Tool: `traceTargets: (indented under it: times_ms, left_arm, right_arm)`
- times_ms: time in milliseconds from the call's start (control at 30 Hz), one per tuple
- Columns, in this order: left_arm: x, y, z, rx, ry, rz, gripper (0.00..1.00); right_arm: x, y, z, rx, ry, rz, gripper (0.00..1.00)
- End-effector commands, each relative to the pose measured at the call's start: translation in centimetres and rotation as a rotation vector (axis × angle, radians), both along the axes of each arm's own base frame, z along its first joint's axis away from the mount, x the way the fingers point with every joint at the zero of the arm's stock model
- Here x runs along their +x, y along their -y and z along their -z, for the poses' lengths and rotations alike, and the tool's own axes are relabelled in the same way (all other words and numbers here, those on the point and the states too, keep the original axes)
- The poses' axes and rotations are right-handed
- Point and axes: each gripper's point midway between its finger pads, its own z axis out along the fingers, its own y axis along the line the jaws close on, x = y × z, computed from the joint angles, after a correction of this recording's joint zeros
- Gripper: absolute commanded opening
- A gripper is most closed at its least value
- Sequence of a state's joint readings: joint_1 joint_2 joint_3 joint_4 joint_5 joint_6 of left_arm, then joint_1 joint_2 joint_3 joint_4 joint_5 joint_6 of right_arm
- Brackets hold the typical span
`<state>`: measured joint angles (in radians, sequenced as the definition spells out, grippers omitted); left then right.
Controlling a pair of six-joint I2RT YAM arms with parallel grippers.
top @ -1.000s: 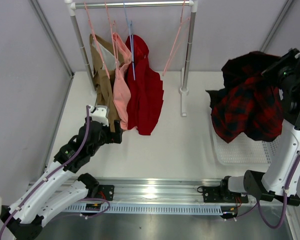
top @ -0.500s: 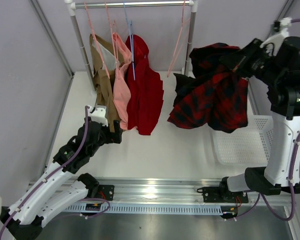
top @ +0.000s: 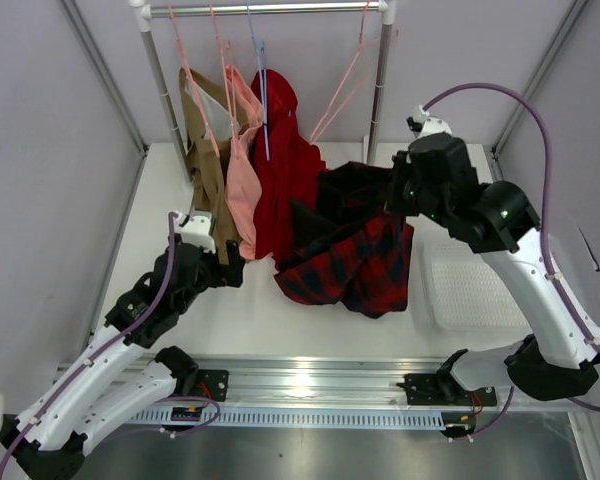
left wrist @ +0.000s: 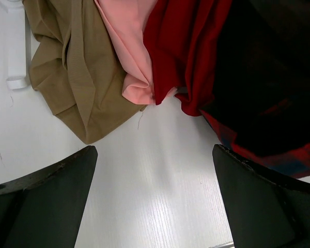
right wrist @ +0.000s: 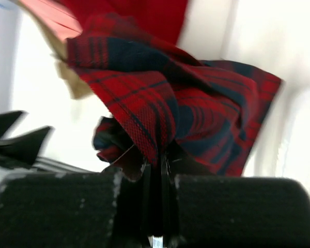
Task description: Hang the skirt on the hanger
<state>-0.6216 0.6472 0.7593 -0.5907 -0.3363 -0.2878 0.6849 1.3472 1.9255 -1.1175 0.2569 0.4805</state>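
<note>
Your right end effector (top: pixel 398 203) has swung the skirt (top: pixel 352 258) off the basket (top: pixel 480 295) side to mid-surface, and it is pinched shut on a tartan fold. The skirt's left edge now meets the red garment (top: pixel 285 175), below the pink hanger (top: pixel 345 80). Its hem hangs low over the surface (top: pixel 310 325), where bare room lies in front. Your left end effector (left wrist: pixel 155 196) is spread wide, unmoved beside the tan garment (top: pixel 205 150).

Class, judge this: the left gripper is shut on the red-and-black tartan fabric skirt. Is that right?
No, wrong arm: the right gripper is shut on the red-and-black tartan fabric skirt, as the right wrist view shows. The left gripper stands open.
</note>
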Motion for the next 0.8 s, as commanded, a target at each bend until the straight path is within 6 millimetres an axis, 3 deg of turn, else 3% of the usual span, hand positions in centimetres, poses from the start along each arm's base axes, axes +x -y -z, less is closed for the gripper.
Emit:
traceTargets:
  times_ms: [0,133,300,367,400,467,500,533,600,633,700,733,767]
  left_arm:
    - [0.2,0.3,-1.5,-0.022,0.033,0.01,0.99]
    - [0.1,0.4,-1.6,-0.026,0.035,0.014,0.99]
    - [-0.3,1.4,-2.3,-0.072,0.047,0.069,0.99]
    - [-0.8,2.5,-2.6,-0.109,0.041,0.125,0.99]
    - [-0.9,3.0,-2.7,-0.125,0.039,0.145,0.99]
    - [-1.2,3.9,-3.0,-0.16,0.033,0.183,0.99]
    - [-1.2,4.4,-3.1,-0.185,0.025,0.192,0.99]
    - [-1.4,5.1,-3.1,-0.204,0.022,0.216,0.99]
    - [-1.7,6.5,-2.8,-0.242,-0.005,0.247,0.99]
    - [-2.3,7.6,-2.5,-0.247,-0.016,0.283,0.99]
    - [-2.4,8.7,-2.6,-0.264,-0.013,0.289,0.99]
    - [-3.2,10.0,-2.2,-0.259,-0.029,0.332,0.99]
    - [-3.3,10.7,-2.2,-0.265,-0.024,0.345,1.0]
  right_arm:
    - [0.2,2.8,-1.2,-0.061,0.111,0.208,0.0]
    - [0.4,-0.7,3.3,-0.143,0.045,0.183,0.0]
    - [2.5,-7.3,10.6,-0.139,-0.035,0.064,0.0]
    - [3.8,-8.7,12.1,-0.105,-0.057,0.023,0.0]
    - [4.6,-11.0,13.6,-0.067,-0.086,-0.045,0.0]
    - [5.9,-12.2,15.0,-0.058,-0.111,-0.095,0.0]
    - [6.3,-14.1,16.5,-0.043,-0.142,-0.158,0.0]
    - [6.7,-14.8,16.6,-0.039,-0.14,-0.192,0.01]
    - [7.1,-16.2,17.4,-0.004,-0.164,-0.264,0.11]
    - [7.3,-16.2,18.1,-0.009,-0.18,-0.273,0.29]
    - [7.6,-15.1,18.3,-0.017,-0.187,-0.258,0.53]
    - [7.6,-13.9,16.9,-0.017,-0.153,-0.226,0.72]
    - [7.3,-12.6,17.6,-0.033,-0.165,-0.202,0.78]
